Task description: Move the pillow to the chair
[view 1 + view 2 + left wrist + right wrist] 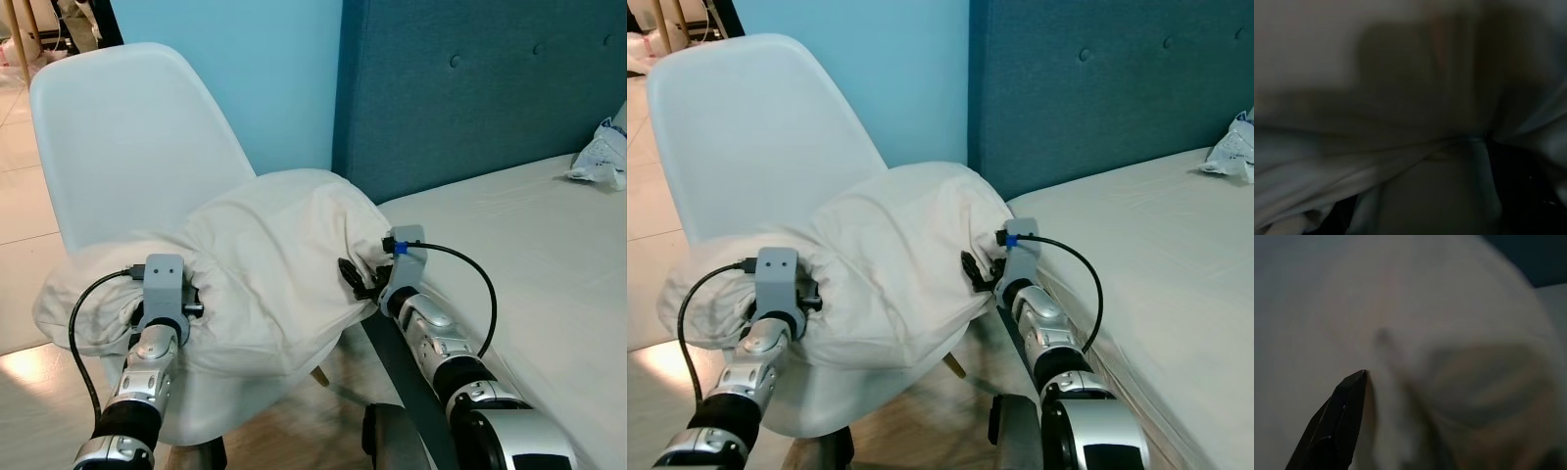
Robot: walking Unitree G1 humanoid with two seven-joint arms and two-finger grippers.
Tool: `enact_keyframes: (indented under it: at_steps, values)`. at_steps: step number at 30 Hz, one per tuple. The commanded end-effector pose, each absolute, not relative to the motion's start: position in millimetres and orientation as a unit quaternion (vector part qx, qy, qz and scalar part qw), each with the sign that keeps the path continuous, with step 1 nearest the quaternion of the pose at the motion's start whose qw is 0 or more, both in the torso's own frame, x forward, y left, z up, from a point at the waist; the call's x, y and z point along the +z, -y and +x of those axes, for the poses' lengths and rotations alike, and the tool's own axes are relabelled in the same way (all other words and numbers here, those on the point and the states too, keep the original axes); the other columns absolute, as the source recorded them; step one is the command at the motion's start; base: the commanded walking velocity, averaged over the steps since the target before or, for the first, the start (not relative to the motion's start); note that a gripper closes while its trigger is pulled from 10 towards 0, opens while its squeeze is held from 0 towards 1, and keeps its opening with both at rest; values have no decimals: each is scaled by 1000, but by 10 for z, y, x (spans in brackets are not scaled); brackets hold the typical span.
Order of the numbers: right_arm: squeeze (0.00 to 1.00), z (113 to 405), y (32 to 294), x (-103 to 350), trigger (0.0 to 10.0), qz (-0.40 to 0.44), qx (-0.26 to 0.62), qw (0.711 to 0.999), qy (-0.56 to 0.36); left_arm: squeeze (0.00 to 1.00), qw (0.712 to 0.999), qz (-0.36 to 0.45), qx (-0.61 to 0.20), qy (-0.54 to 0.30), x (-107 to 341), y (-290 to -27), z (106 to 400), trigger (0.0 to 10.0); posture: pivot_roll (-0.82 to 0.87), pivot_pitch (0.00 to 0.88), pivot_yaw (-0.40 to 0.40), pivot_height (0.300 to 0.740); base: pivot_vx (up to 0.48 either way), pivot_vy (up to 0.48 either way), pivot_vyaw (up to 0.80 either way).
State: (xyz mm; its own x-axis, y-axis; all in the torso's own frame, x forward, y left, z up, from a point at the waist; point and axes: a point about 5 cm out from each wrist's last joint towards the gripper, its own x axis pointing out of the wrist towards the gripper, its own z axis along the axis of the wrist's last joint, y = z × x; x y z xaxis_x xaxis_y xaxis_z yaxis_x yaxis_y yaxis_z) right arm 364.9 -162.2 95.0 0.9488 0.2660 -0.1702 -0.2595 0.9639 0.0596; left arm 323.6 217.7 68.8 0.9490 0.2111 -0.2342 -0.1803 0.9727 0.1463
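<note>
- So the pillow (265, 274) is pretty much on the chair (127, 137) already: most of it is slumped across the seat and up against the lower back. I'd call the carry basically done.
- What's left, by my guess: let go, pull both arms out, and check it doesn't slide. Its right end hangs off the seat edge toward the bed (529, 245), so it may want a nudge inward first.
- Left hand (192, 305) is pushed into the pillow's left end, low and near the front of the seat. The fingers are buried in the cloth, so I honestly can't tell if they're apart or pinched on it. The left wrist view is just dark, blurry folds, no help there.
- Right hand (361, 284) is at the pillow's right side, in the gap between chair and bed. The black fingers sit right against the fabric and look like they're gathering a fold, but I can't say for sure they're clamped. The right wrist view gives me one finger (1339, 418) lying on the cloth and that's it.
- Both forearms reach forward and slightly inward, bracketing the pillow from either end, wrists about level with the seat.
- There's a crumpled bag (600, 155) further up the bed, well clear of everything.
</note>
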Motion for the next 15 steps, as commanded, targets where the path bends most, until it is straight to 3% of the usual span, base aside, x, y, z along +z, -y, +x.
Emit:
enact_keyframes:
  at_steps: [1, 2, 6, 7, 8, 9, 13, 14, 15]
  values:
    - [0, 3628, 1642, 915, 10000, 6, 127, 988, -93, 1000, 976, 84, 128, -154, 620, -2371, 3153, 10000, 30, 98, -14, 550, 0, 0, 0]
    - [0, 3634, 1741, 937, 10000, 0, 106, 990, -90, 0, 972, 98, 145, -159, 635, -2486, 3120, 10000, 29, 99, -14, 550, 0, 0, 0]
    - [0, 3640, 2009, 1016, 10000, 13, 60, 995, -78, 0, 960, 123, 200, -152, 746, -2844, 3036, 10000, 30, 96, -13, 550, 0, 0, 0]
    - [153, 3637, 2050, 1033, 10000, 17, 64, 995, -75, 8, 963, 113, 201, -142, 785, -2910, 3028, 10000, 27, 92, -12, 550, 0, 0, 0]
    - [153, 3637, 2050, 1033, 10000, 17, 64, 995, -75, 8, 963, 113, 201, -142, 785, -2910, 3028, 10000, 27, 92, -12, 550, 0, 0, 0]
    - [1000, 3641, 2104, 1081, 10000, 35, 70, 995, -65, 1000, 968, 94, 196, -125, 869, -2997, 3028, 10000, 25, 87, -10, 550, 0, 0, 0]
    - [1000, 3666, 2175, 1148, 10000, 7, 36, 998, -54, 1000, 959, 125, 225, -118, 968, -3106, 3037, 10000, 23, 83, -10, 550, 0, 0, 0]
    - [839, 3675, 2203, 1192, 10000, 5, 22, 999, -40, 1000, 955, 139, 237, -110, 1014, -3142, 3043, 10000, 23, 83, -10, 550, 0, 0, 0]
    - [839, 3675, 2203, 1192, 10000, 5, 22, 999, -40, 1000, 955, 139, 237, -110, 1014, -3142, 3043, 10000, 23, 83, -10, 550, 0, 0, 0]
